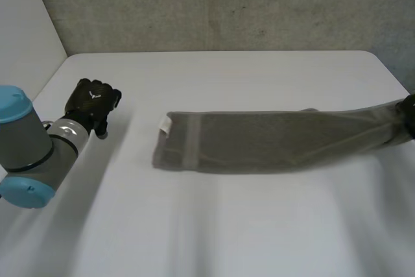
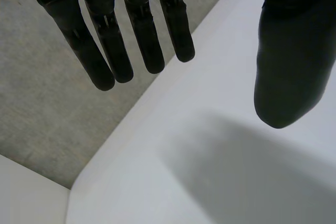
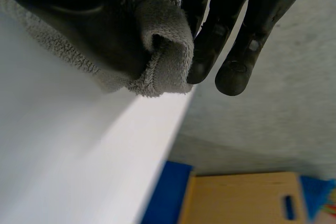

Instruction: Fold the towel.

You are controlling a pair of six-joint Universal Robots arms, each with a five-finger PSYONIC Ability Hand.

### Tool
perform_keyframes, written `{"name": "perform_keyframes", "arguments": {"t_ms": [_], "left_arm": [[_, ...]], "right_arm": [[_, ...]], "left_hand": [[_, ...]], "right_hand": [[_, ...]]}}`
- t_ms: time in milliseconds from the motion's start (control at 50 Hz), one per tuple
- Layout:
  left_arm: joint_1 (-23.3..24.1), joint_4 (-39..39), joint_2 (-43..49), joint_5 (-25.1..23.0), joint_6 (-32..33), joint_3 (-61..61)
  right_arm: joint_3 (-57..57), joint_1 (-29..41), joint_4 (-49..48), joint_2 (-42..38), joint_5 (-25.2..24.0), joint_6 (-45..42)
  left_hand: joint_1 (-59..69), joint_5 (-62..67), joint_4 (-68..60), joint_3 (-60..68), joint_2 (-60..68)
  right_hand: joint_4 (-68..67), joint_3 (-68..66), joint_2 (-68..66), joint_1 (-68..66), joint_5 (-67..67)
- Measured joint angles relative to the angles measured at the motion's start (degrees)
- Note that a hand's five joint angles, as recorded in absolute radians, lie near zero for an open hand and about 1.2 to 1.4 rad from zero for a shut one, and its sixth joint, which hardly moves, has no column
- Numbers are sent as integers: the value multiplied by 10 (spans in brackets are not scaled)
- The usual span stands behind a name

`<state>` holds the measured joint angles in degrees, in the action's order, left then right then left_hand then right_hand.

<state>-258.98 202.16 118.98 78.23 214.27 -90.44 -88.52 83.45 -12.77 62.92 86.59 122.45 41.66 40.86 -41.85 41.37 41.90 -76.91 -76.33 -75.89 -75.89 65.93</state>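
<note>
One end of the towel [image 1: 272, 139] is pinched in the right hand [image 3: 233, 45]; the left hand [image 1: 93, 103] is half open, empty.

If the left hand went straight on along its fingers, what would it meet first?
Likely the grey wall: the left hand, its fingers half bent, points past the bare table edge at it. The towel lies off to the side. Depth is hard to judge.
</note>
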Motion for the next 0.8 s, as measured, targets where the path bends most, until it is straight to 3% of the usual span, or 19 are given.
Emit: {"name": "perform_keyframes", "arguments": {"t_ms": [120,240,400,540,700,780,800], "left_arm": [[-1,0,-42,-1,-1,-20],[-3,2,-70,0,-7,-24],[1,3,-75,2,-48,-12],[14,3,-73,6,-94,-4],[27,3,-65,7,-100,-3],[36,3,-58,7,-100,2],[39,3,-56,7,-100,5]], "right_arm": [[59,4,-1,4,4,-48],[116,77,-2,17,2,-49],[164,265,-9,-13,-13,-55],[176,427,-44,-107,-35,-87],[169,501,-54,-181,-53,-105],[166,511,-53,-204,-74,-107],[163,511,-53,-206,-80,-104]], "left_hand": [[-19,-22,18,-19,-22],[-19,-24,18,-20,-23],[-20,-24,18,-20,-23],[-20,-24,18,-20,-23],[-20,-24,18,-20,-23],[-20,-24,18,-20,-23],[-20,-24,18,-20,-23]], "right_hand": [[0,0,0,0,0],[0,-1,-1,0,0],[0,-8,-2,-2,0],[0,-9,-2,-2,0],[2,-7,0,-1,-2],[78,73,70,76,-66],[196,190,192,187,-190]]}}
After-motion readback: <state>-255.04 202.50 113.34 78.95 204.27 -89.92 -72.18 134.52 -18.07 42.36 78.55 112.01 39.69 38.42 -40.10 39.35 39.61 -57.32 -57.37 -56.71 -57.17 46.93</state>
